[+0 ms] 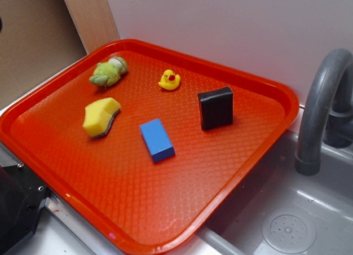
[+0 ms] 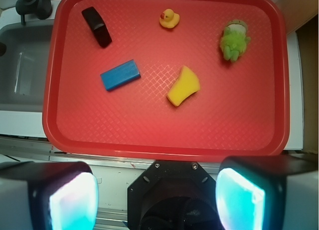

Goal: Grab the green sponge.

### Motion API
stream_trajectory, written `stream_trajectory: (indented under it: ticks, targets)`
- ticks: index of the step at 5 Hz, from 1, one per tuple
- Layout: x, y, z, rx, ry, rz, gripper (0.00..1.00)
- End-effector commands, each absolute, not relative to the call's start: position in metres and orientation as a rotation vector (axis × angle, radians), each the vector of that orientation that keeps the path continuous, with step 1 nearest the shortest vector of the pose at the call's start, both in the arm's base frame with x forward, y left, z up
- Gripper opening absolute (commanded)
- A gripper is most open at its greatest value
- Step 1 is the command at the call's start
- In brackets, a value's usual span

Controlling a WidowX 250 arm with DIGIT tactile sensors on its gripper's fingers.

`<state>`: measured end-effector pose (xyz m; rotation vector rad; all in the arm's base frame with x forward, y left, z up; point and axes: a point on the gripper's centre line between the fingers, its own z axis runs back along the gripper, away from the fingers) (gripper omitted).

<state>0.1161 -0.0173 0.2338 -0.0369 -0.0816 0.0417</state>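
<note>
In the wrist view the gripper (image 2: 157, 200) is hanging high over the near edge of the red tray (image 2: 164, 149), with its two pads wide apart and nothing between them, so it is released. The grasp is not yet begun, it seems; the whole approach, the descent and the closing are remaining. The green sponge (image 2: 183, 85) is lying on the tray a little right of the middle, yellow foam up, and touching nothing. The blue block (image 2: 120, 74) is lying near it on the left. Farther, the black block (image 2: 96, 26) is at the far left, the yellow duck (image 2: 169, 18) in the middle, the green plush toy (image 2: 234, 40) at the far right. Nothing is blocking the sponge.
</note>
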Motion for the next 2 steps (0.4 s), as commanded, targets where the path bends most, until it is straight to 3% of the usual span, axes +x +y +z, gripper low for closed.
stream_trajectory:
  ticks: [1, 2]
  targets:
    - [0.149, -0.004, 0.220, -0.037, -0.133, 0.149, 1.00]
    - [0.162, -0.001, 0.216, -0.021, -0.151, 0.188, 1.00]
